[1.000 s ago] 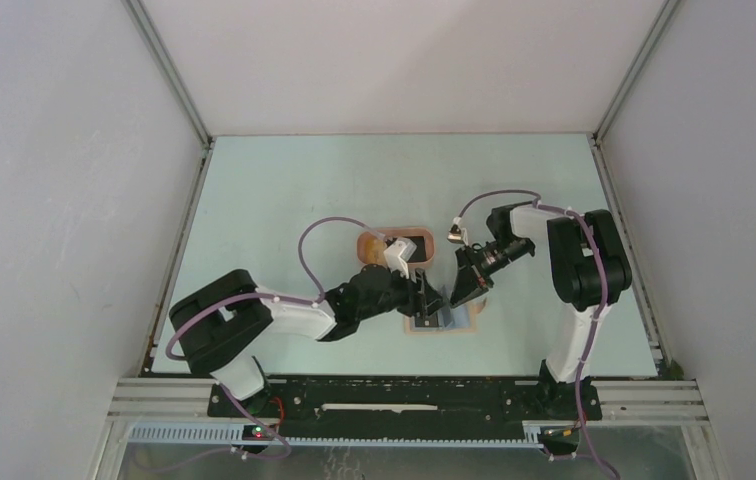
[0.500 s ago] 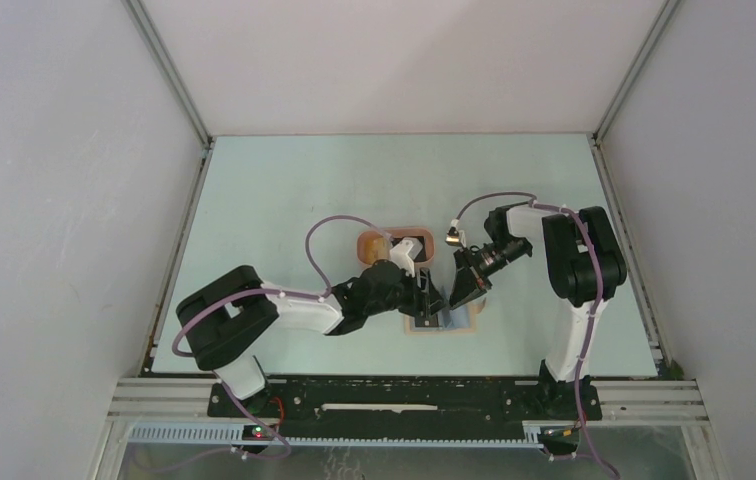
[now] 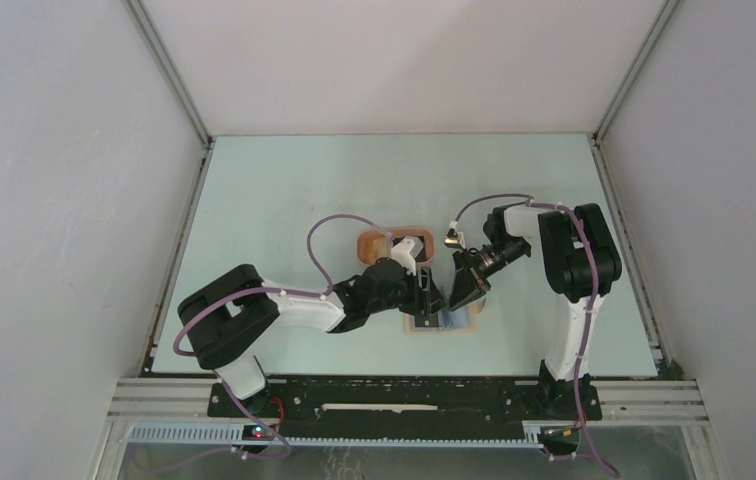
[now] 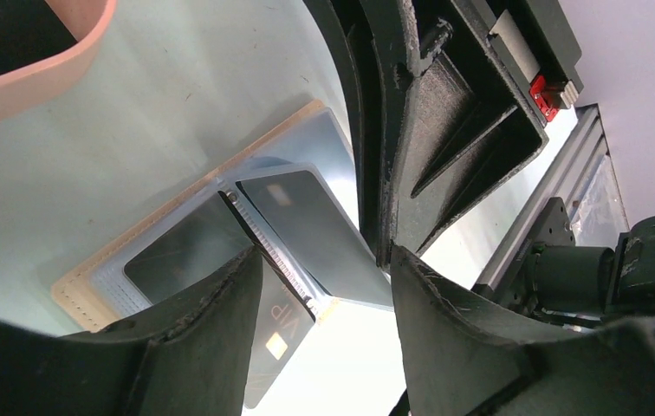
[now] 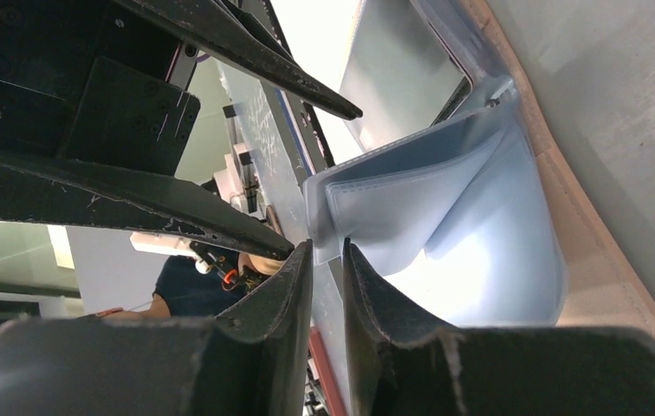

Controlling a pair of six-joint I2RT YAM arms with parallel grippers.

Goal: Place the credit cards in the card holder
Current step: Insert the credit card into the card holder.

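The tan card holder (image 3: 444,323) lies open on the table, its clear plastic sleeves up; its tan edge shows in the left wrist view (image 4: 81,290). My right gripper (image 3: 461,293) is shut on the edge of a clear sleeve (image 5: 428,191) and holds it raised off the holder (image 5: 601,260). My left gripper (image 3: 432,300) hovers open just over the holder, jaws wide apart (image 4: 324,254). A black card marked VIP (image 4: 276,334) lies beside its left finger, sticking out past the sleeves. Another dark card (image 4: 307,221) sits in the lifted sleeve.
A salmon-pink oval tray (image 3: 424,232) stands just behind the grippers, with a black card (image 3: 409,246) and a yellow-orange one (image 3: 371,245) in it. The two grippers are nearly touching. The metal frame rail runs along the near edge.
My left gripper has moved slightly down, closer over the holder. My right gripper has kept its hold on the sleeve and barely moved.
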